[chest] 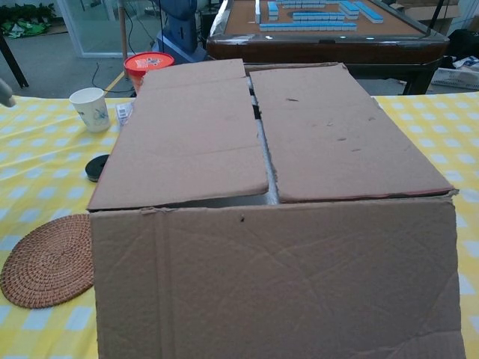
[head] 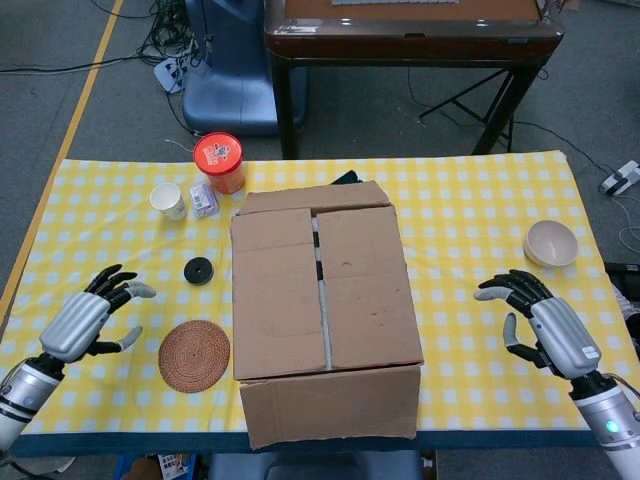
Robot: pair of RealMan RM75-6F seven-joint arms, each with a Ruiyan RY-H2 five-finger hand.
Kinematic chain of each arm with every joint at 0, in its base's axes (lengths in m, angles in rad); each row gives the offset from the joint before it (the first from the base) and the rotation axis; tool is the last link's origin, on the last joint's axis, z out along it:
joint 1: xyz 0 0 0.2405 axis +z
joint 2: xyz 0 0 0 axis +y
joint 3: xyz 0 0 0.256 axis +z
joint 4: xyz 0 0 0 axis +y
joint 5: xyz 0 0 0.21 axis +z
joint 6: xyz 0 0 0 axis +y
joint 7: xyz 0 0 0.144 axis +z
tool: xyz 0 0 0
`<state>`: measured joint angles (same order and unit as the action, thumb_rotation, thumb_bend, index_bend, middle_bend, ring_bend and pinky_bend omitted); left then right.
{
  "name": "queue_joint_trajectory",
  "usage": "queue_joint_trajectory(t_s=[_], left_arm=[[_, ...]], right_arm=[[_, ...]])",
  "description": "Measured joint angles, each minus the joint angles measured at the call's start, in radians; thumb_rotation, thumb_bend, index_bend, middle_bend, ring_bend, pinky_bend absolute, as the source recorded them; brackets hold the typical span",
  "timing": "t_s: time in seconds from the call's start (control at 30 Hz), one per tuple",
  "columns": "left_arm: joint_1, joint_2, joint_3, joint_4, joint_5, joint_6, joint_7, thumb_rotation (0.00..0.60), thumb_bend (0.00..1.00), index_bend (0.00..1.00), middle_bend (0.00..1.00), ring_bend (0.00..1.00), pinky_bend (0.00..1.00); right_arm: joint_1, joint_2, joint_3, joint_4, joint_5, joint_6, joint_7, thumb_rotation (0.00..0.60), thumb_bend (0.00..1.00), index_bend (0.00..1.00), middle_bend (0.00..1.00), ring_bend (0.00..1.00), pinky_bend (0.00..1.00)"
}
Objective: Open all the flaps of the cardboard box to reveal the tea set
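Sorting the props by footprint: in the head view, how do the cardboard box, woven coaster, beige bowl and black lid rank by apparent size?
Largest to smallest:
1. cardboard box
2. woven coaster
3. beige bowl
4. black lid

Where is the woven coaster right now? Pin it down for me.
In the head view the woven coaster lies on the table's left side, just left of the cardboard box, below the small black disc.
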<state>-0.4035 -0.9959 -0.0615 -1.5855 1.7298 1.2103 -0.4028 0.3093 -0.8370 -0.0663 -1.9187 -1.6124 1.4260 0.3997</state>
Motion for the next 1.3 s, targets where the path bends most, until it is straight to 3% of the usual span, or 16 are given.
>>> queue_joint_trajectory(t_s=[0.23,0.37,0.53,0.8,1.3], left_arm=[[-0.181,-0.016,-0.026,0.009,0.129,-0.057,-0.085,0.494,0.5,0.32,0.26,0.12,0.0],[-0.261,-0.038,-0.039,-0.007,0.17,-0.081,-0.081,0.365,0.54,0.33,0.26,0.12,0.0],[-0.357,-0.059,-0.055,-0.062,0.188,-0.155,-0.039,0.262,0.54,0.31,0.24,0.12,0.0],[-0.465,-0.103,-0.087,-0.137,0.13,-0.288,0.053,0.224,0.55,0.26,0.19,0.08,0.0],[-0.587,-0.192,-0.144,-0.194,-0.099,-0.493,0.418,0.211,0.55,0.3,0.19,0.08,0.0]], right_arm=[[-0.031,0.008,0.024,-0.026,0.02,0.013,-0.027,0.6,0.76,0.3,0.25,0.16,0.09],[-0.045,0.011,0.032,-0.032,0.02,0.019,-0.029,0.6,0.76,0.3,0.25,0.16,0.09],[-0.063,0.018,0.039,-0.036,0.018,0.026,-0.024,0.6,0.77,0.3,0.25,0.16,0.09],[-0.084,0.027,0.046,-0.032,0.007,0.028,-0.011,0.6,0.77,0.3,0.25,0.16,0.09],[-0.103,0.024,0.06,-0.008,-0.002,0.015,0.025,0.6,0.77,0.3,0.25,0.16,0.09]])
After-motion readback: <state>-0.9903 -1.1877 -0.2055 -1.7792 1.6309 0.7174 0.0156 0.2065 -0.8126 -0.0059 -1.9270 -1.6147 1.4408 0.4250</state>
